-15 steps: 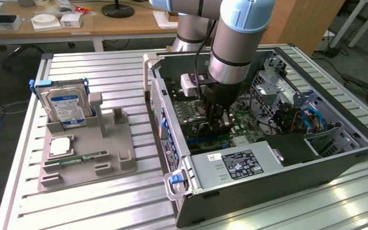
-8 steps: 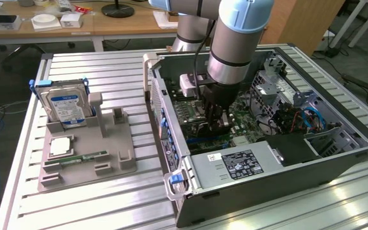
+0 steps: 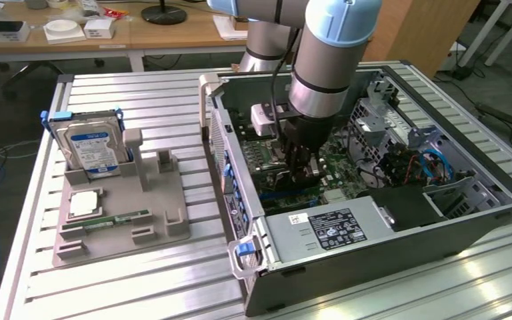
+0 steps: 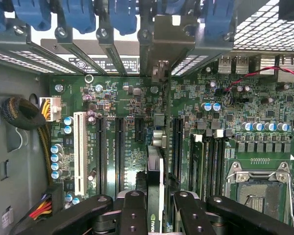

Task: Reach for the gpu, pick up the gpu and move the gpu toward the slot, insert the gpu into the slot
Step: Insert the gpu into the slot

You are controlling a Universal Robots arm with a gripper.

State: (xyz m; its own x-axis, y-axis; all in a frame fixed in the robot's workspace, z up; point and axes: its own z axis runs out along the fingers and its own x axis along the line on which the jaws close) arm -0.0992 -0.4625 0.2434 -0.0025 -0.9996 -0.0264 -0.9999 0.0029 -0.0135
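Gripper clamps gpu over motherboard.

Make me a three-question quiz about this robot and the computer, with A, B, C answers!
1. Where is the hard drive?
A) inside the computer
B) standing in the grey holder on the table
C) on the floor

2. What colour is the long slot beside the black ones on the circuit board?
A) white
B) red
C) yellow

3. What is the end effector doing?
A) open and empty
B) holding a memory stick
C) shut on the graphics card

Answers: 1 B, it stands upright in the holder beside the computer case; 2 A, the wrist view shows it white; 3 C, the card sits edge-on between the fingers.
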